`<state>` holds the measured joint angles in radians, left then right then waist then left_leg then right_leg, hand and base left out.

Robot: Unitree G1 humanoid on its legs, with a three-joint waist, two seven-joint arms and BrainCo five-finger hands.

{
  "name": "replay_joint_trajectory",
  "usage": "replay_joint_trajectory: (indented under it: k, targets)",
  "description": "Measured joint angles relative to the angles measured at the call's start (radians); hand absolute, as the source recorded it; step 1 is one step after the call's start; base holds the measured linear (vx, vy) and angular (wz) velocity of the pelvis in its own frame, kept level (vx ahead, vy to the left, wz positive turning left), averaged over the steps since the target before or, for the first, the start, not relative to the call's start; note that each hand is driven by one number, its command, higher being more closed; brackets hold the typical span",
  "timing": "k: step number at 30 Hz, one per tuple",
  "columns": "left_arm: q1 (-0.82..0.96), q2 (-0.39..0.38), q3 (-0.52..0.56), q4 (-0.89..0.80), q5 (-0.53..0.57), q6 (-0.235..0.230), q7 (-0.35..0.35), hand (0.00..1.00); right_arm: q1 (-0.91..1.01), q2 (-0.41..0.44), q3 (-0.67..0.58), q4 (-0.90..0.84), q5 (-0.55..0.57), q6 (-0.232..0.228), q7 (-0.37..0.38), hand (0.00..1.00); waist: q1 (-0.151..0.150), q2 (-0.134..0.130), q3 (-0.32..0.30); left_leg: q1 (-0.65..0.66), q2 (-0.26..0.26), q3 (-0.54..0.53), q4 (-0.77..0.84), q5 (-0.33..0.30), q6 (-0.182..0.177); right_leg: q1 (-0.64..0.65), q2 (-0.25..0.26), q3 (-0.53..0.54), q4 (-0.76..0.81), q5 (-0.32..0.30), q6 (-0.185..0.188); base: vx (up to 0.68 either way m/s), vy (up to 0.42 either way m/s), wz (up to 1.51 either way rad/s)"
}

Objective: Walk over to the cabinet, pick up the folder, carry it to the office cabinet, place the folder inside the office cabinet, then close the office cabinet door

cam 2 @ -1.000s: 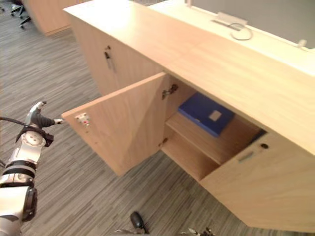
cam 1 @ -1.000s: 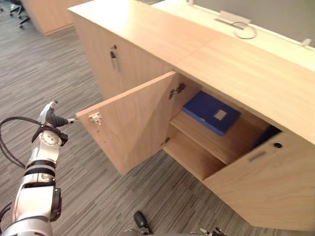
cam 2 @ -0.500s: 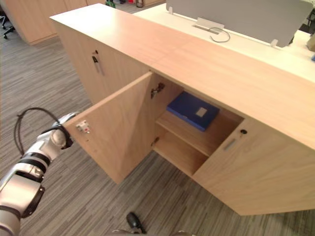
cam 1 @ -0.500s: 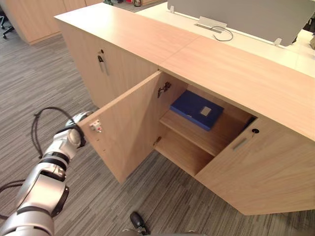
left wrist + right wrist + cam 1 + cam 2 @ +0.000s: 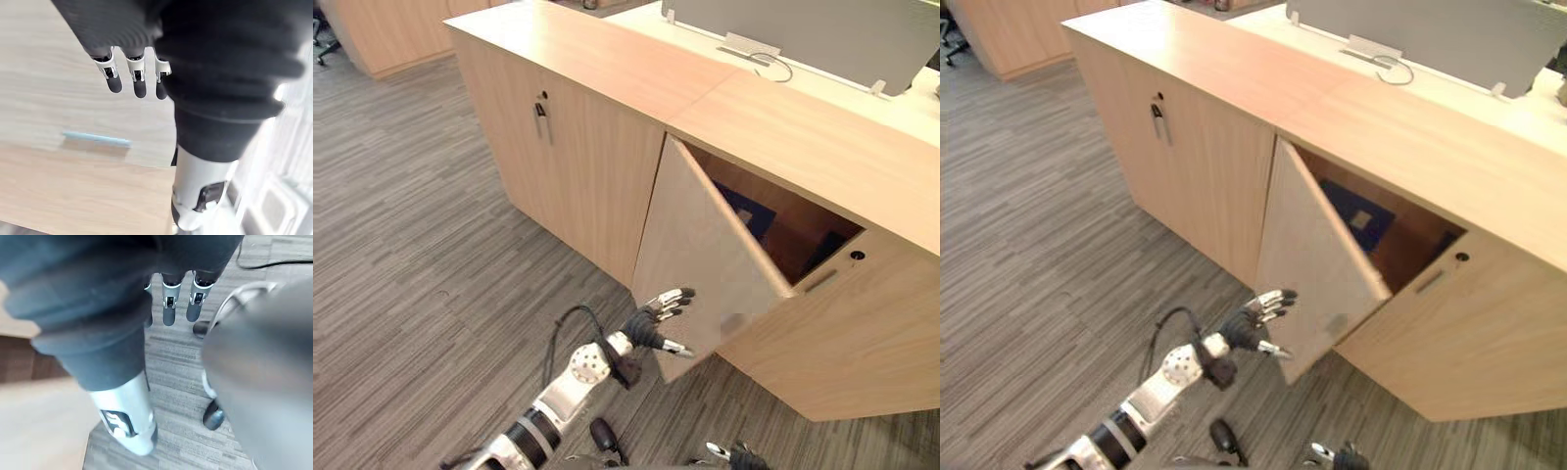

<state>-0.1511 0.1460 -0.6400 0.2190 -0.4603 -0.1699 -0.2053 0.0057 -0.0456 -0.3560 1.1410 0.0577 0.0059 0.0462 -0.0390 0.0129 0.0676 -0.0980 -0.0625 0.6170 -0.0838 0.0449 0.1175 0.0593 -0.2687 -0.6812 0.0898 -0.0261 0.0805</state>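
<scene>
Office cabinet (image 5: 773, 127), a long low run of pale wood, stands along the far side of the grey carpet (image 5: 421, 245). Its door (image 5: 700, 259), hinged along the left edge, stands at a slant, partway between open and shut. Through the gap, the blue folder (image 5: 1359, 217) lies flat on a shelf inside, so the placing looks done and closing is the step in hand. The left hand (image 5: 651, 323) is at the door's lower free corner, fingers straight and spread, apparently laid against the outer face. It grips nothing, since a push needs only flat fingers. The right hand (image 5: 168, 308) hangs over the carpet, fingers loosely straight and empty, seemingly kept clear of the door's swing.
</scene>
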Motion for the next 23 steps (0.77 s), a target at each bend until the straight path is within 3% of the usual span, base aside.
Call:
replay_joint_trajectory:
  k: [3,4,5,6,7,8,9,11,12,13,14,15,16,17,19,20,23]
  targets:
    - [0.092,-0.019,0.053,0.003,-0.136,0.013,-0.011,0.0,-0.049,0.001,0.091,-0.011,0.0,-0.007,-0.002,0.0,0.013,0.043,-0.008,-0.008,0.023,0.036,0.0,-0.011,-0.017,-0.006,0.037,0.019,-0.027,-0.002,0.0,-0.16,-0.039,-0.25]
    - [0.118,-0.022,0.106,0.043,-0.155,0.019,-0.018,0.0,-0.051,0.015,0.134,-0.014,0.0,-0.007,-0.005,0.0,0.001,-0.014,-0.01,-0.015,0.01,0.095,0.05,-0.132,-0.153,-0.029,-0.005,0.04,-0.075,-0.01,-0.009,-0.17,-0.002,-0.11]
    - [0.126,-0.025,0.149,0.073,-0.168,0.022,-0.02,0.0,-0.056,0.026,0.154,-0.007,0.0,-0.011,-0.006,0.0,0.004,-0.056,-0.01,-0.041,0.02,0.116,0.169,-0.158,-0.104,-0.051,-0.048,0.064,-0.064,0.008,-0.008,-0.1,-0.031,-0.63]
    - [0.14,-0.047,0.234,0.159,-0.174,0.021,-0.004,0.0,-0.06,0.041,0.179,-0.011,0.0,-0.013,-0.007,0.0,0.032,-0.051,-0.005,-0.053,0.155,0.046,0.42,-0.216,-0.012,-0.081,-0.036,0.096,0.0,0.015,-0.009,0.04,-0.061,-0.98]
    - [0.149,-0.057,0.291,0.233,-0.171,0.023,0.011,0.0,-0.047,0.048,0.205,-0.007,0.001,-0.019,-0.01,0.0,0.026,-0.035,-0.021,-0.007,0.212,0.023,0.366,-0.203,-0.118,-0.077,0.002,0.115,-0.01,0.019,0.001,0.05,-0.097,-1.26]
    - [0.142,-0.066,0.386,0.362,-0.156,0.023,0.039,0.0,-0.045,0.046,0.225,-0.006,0.0,-0.027,-0.011,0.0,0.018,-0.046,-0.013,0.029,0.24,0.075,0.36,-0.2,-0.135,-0.074,0.025,0.168,-0.027,0.034,0.002,0.05,-0.071,-0.7]
    - [0.142,-0.068,0.403,0.385,-0.152,0.023,0.045,0.0,-0.043,0.045,0.229,-0.006,0.0,-0.027,-0.011,0.0,0.018,-0.046,-0.013,0.029,0.253,0.08,0.375,-0.205,-0.136,-0.074,0.032,0.169,-0.026,0.033,0.001,-0.03,-0.107,-0.75]
    - [0.187,-0.074,0.59,0.482,-0.041,0.007,0.119,0.0,-0.034,0.034,0.242,0.002,0.0,-0.044,-0.011,0.0,0.022,-0.03,-0.007,0.011,0.383,0.111,0.537,-0.277,-0.172,-0.078,0.093,0.191,-0.01,0.033,0.001,0.0,-0.152,-0.78]
    - [0.202,-0.07,0.636,0.494,-0.022,0.004,0.136,0.0,-0.034,0.029,0.244,0.003,0.0,-0.047,-0.014,0.0,0.022,-0.029,-0.003,0.015,0.408,0.109,0.569,-0.287,-0.187,-0.087,0.102,0.194,-0.005,0.034,-0.002,-0.02,-0.125,-0.73]
    - [0.224,-0.064,0.722,0.516,0.007,-0.001,0.177,0.0,-0.027,0.021,0.229,0.006,0.0,-0.049,-0.027,0.0,0.03,-0.029,0.003,-0.008,0.433,0.025,0.657,-0.258,-0.19,-0.087,0.123,0.232,-0.001,0.053,-0.02,-0.03,-0.146,-0.65]
    - [0.252,-0.065,0.801,0.535,0.013,-0.006,0.207,0.0,-0.018,0.009,0.221,0.013,0.0,-0.048,-0.039,0.0,0.031,-0.021,0.007,-0.032,0.437,-0.106,0.713,-0.237,-0.191,-0.08,0.145,0.271,0.002,0.056,-0.024,-0.03,-0.153,-0.68]
    - [0.264,-0.065,0.833,0.548,0.013,-0.01,0.218,0.0,-0.008,0.001,0.217,0.013,0.0,-0.048,-0.044,0.0,0.033,-0.016,0.009,-0.041,0.435,-0.158,0.737,-0.226,-0.188,-0.076,0.148,0.286,-0.004,0.057,-0.025,0.03,-0.131,-0.8]
    - [0.282,-0.064,0.892,0.584,-0.007,-0.018,0.226,0.0,0.0,-0.011,0.191,0.016,0.0,-0.044,-0.051,0.0,0.05,-0.027,0.013,-0.045,0.386,-0.264,0.712,-0.249,-0.198,-0.073,0.147,0.334,-0.012,0.06,-0.031,0.08,-0.018,-0.98]
    - [0.293,-0.065,0.936,0.626,-0.023,-0.018,0.226,0.0,0.003,-0.019,0.145,0.024,0.002,-0.043,-0.053,0.0,0.061,-0.015,0.024,-0.034,0.308,-0.381,0.639,-0.287,-0.209,-0.085,0.145,0.383,-0.017,0.066,-0.037,0.08,0.037,-1.01]
    - [0.305,-0.075,0.997,0.687,-0.061,-0.018,0.226,0.0,-0.007,-0.025,0.105,0.03,0.001,-0.042,-0.055,0.0,0.07,0.004,0.041,-0.014,0.204,-0.533,0.5,-0.303,-0.213,-0.1,0.153,0.451,-0.026,0.081,-0.036,0.04,0.168,-1.14]
    - [0.321,-0.087,1.033,0.729,-0.064,-0.015,0.225,0.0,-0.006,-0.024,0.101,0.031,0.001,-0.038,-0.054,0.0,0.086,0.01,0.04,0.032,0.167,-0.551,0.448,-0.273,-0.197,-0.099,0.159,0.502,-0.055,0.096,-0.026,0.02,0.205,-1.12]
    - [0.341,-0.125,1.079,0.761,-0.049,-0.004,0.222,0.0,0.006,-0.013,0.101,0.026,0.002,-0.038,-0.051,0.0,0.075,-0.004,0.032,0.061,0.145,-0.508,0.402,-0.264,-0.183,-0.058,0.144,0.513,-0.136,0.157,-0.026,0.09,0.099,-0.37]
